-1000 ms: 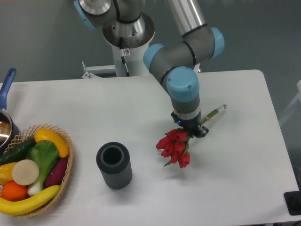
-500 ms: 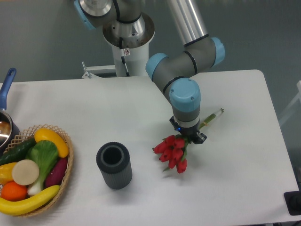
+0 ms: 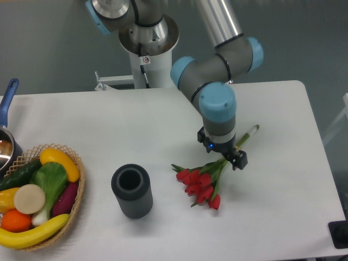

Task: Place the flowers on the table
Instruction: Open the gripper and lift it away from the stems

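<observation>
The flowers [image 3: 200, 184], a bunch of red tulips with green leaves, lie flat on the white table [image 3: 272, 206] right of centre. Their heads point to the lower left, and the stem end [image 3: 251, 130] sticks out to the upper right. My gripper [image 3: 223, 153] points straight down over the middle of the stems. Its dark fingers [image 3: 240, 161] stand on either side of the stems and appear spread, so it looks open. The wrist hides the stems right under it.
A dark grey ribbed cylinder cup [image 3: 131, 190] stands upright left of the flowers. A wicker basket [image 3: 76, 198] of fruit and vegetables sits at the front left edge. A pot with a blue handle [image 3: 7, 98] is at the far left.
The tulip heads have dropped down and to the left, away from the gripper, and now lie spread on the table. More leaf and stem shows below the fingers. The wrist stayed about where it was.
</observation>
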You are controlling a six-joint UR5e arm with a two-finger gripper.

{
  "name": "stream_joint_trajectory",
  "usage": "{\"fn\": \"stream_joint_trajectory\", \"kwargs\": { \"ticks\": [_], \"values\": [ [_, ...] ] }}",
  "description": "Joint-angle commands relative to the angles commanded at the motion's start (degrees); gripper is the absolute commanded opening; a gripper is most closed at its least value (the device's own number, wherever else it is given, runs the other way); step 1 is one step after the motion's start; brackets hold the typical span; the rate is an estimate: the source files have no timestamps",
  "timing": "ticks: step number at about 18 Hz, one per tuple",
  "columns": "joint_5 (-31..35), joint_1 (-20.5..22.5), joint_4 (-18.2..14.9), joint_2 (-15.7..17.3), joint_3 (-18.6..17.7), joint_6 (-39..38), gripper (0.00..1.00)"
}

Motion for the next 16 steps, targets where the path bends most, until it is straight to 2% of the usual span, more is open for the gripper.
{"fn": "stream_joint_trajectory", "kwargs": {
  "ticks": [4,6,9,12,14,16],
  "values": [
    [-2.47,1.06,-0.97,4.75,1.07,0.17,1.0],
    [-4.57,1.76,-3.5,7.21,1.24,0.52,1.0],
    [-6.43,4.65,-8.07,10.81,0.98,9.89,1.0],
    [-6.69,8.43,-14.04,13.54,0.89,17.37,1.0],
    [-8.88,12.03,-15.81,15.3,0.1,24.31,1.0],
    [-10.56,14.41,-16.26,16.44,-0.95,28.9,1.0]
  ]
}}
